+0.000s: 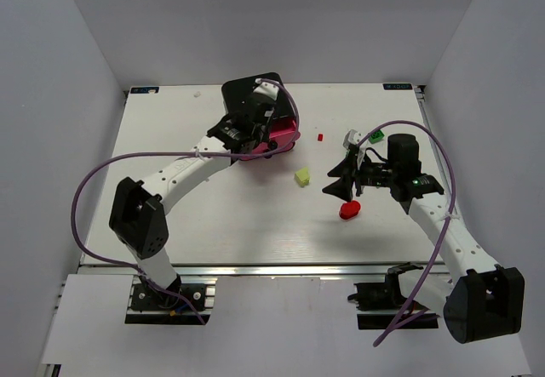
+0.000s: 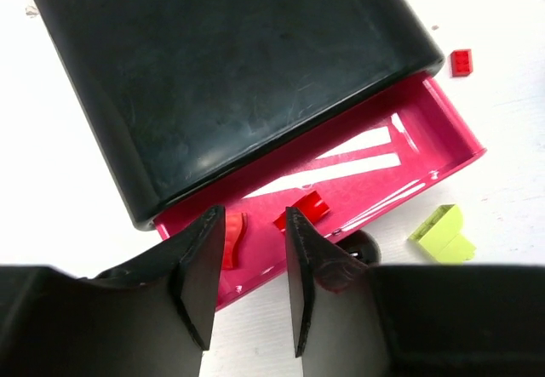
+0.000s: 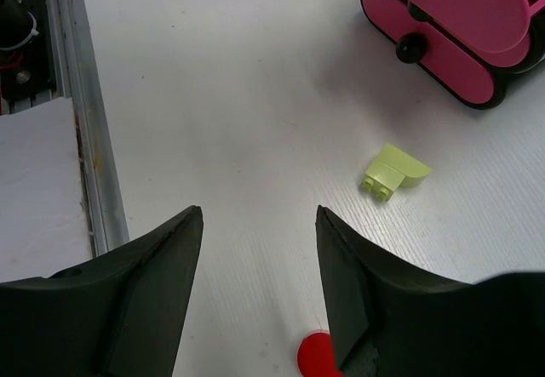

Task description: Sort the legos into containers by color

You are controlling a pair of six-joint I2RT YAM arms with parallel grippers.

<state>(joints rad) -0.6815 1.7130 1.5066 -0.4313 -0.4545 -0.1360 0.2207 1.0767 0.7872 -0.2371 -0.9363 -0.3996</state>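
The left gripper [image 2: 255, 217] hung over the pulled-out pink drawer [image 2: 443, 130] of the black cabinet [image 2: 230, 79], its jaws parted a little with nothing pinched — two red bricks [image 2: 305, 209] lay on the drawer floor below. The right gripper [image 3: 260, 224] hovered above the table [image 3: 213, 96], jaws spread wide and empty. Between the arms lay a pale yellow brick [image 1: 301, 176] and a bigger red piece [image 1: 349, 210] — a small red brick [image 1: 320, 137] and a green brick [image 1: 375, 137] sat farther back
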